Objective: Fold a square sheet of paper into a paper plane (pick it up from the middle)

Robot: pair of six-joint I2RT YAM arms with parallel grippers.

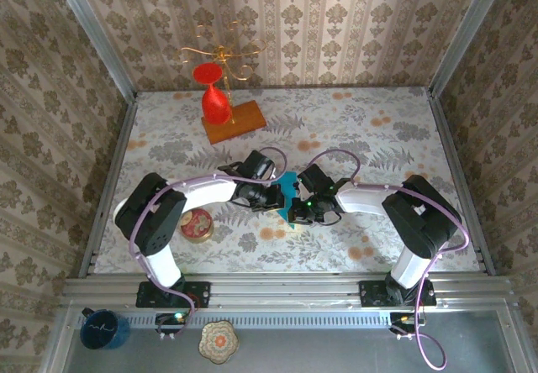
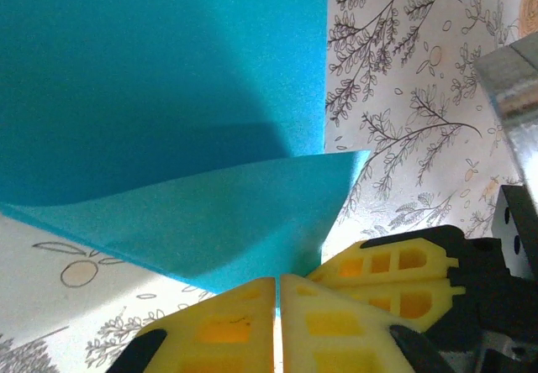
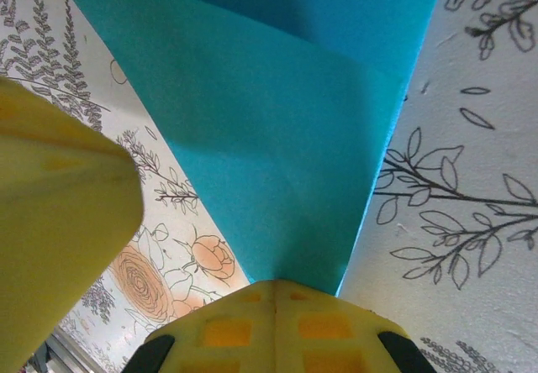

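Part-folded thin teal-blue square sheet of paper [image 1: 289, 185] at mid floral worktop [image 1: 378, 138]. The left pincer [image 2: 277, 289] is slightly open above the flap, the right pincer [image 3: 273, 293] clamped on a folded corner. Light, floppy, tear-prone; probably safest held at creases, gently.

arms [image 1: 202, 192]: white shells, black joints | cables [image 1: 133, 237]: lilac | fingers [image 2: 227, 327]: yellow, latticed

Left wrist view crops the teal paper [image 2: 160, 87]
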